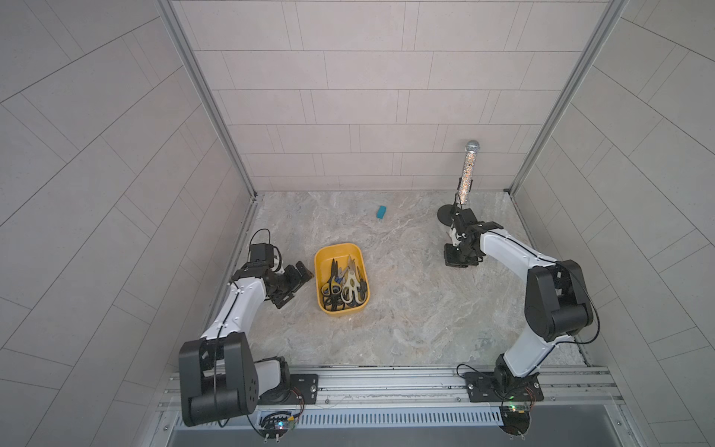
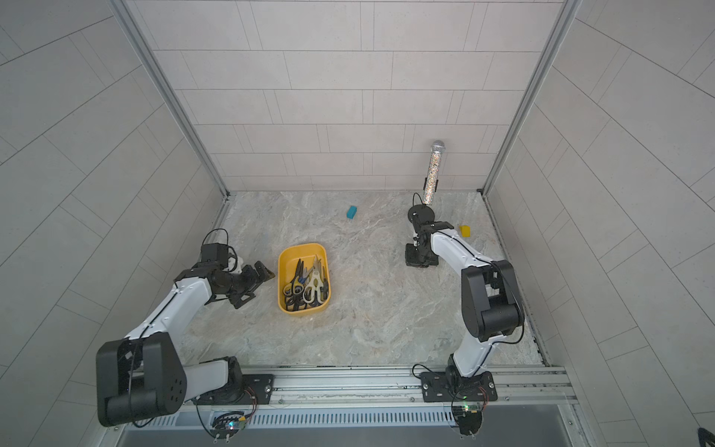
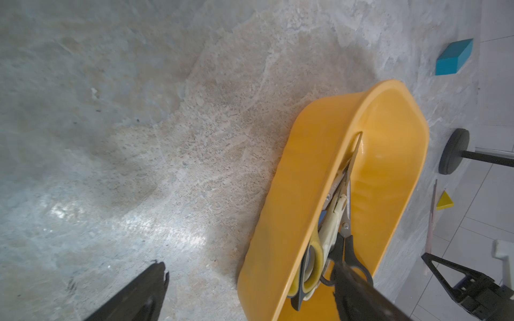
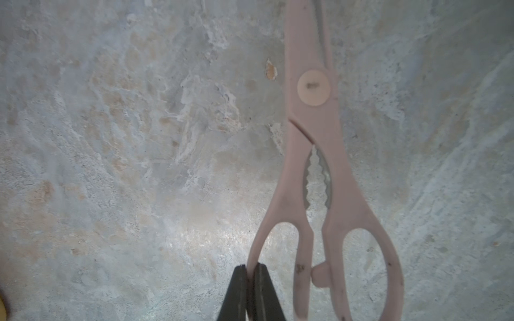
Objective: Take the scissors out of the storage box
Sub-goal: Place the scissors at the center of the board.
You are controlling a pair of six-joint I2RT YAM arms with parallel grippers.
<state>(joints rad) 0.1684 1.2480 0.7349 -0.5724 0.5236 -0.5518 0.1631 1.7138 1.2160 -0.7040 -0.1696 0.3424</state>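
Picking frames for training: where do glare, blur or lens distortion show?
Left wrist view: glare patch on the tabletop, storage box stretched by the wide lens. Right wrist view: pale pink scissors slightly soft, glare on the tabletop beneath. In both top views: even light, tile lines on the walls straight.

storage box [image 1: 338, 251]: shallow mustard-yellow tub with rounded corners, upright on the tabletop [image 1: 406, 309], left of centre in both top views.
scissors [image 1: 344, 288]: heaped inside the box, black, cream, blue and yellow-and-black handles at the lower end, blades pointing up-frame.
pink pair [image 4: 314, 125]: blades closed, right of frame in the right wrist view, one handle loop pinched by the right claw [image 4: 250, 271].
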